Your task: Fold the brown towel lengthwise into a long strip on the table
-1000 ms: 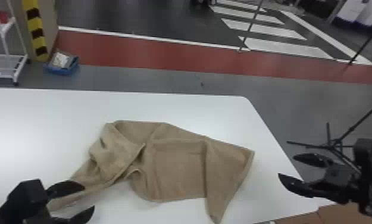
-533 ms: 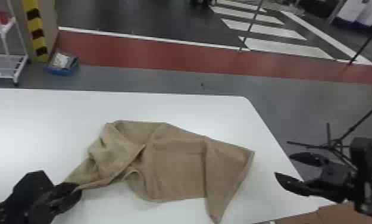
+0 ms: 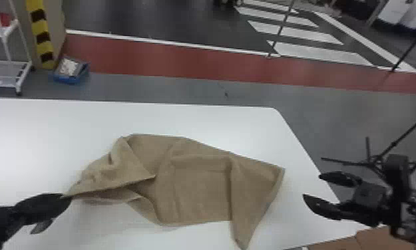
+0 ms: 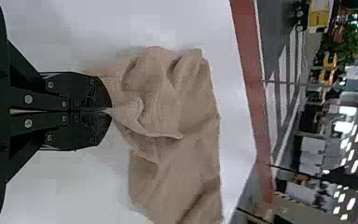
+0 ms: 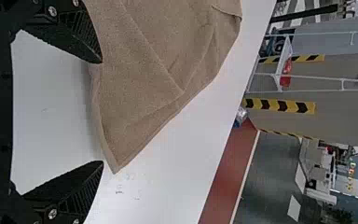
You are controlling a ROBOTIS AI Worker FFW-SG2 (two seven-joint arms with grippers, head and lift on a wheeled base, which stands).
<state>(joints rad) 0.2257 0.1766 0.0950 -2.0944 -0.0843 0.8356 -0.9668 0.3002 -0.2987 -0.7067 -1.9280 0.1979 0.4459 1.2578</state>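
My left gripper [image 3: 67, 198] is at the lower left in the head view, shut on a corner of the brown towel [image 3: 197, 186]. The towel lies crumpled and skewed on the white table [image 3: 197, 119], folds bunched in its left half, its left corner pulled to the fingertips. In the left wrist view the gripper [image 4: 108, 111] pinches a small peak of the towel [image 4: 191, 158]. To the right of the towel, my right gripper [image 3: 312, 186] stands open over the table's right edge. In the right wrist view the gripper [image 5: 102, 112] has its fingers wide apart near a towel corner [image 5: 121, 135].
Brown cardboard [image 3: 371, 239] lies at the table's front right edge. A black stand [image 3: 380, 159] is on the floor to the right, behind the right arm. A white rack [image 3: 24, 76] and a blue bin [image 3: 71, 78] stand beyond the table at the far left.
The left gripper has closed on the towel's left corner and moved slightly up, raising that corner. The right gripper has shifted slightly left.
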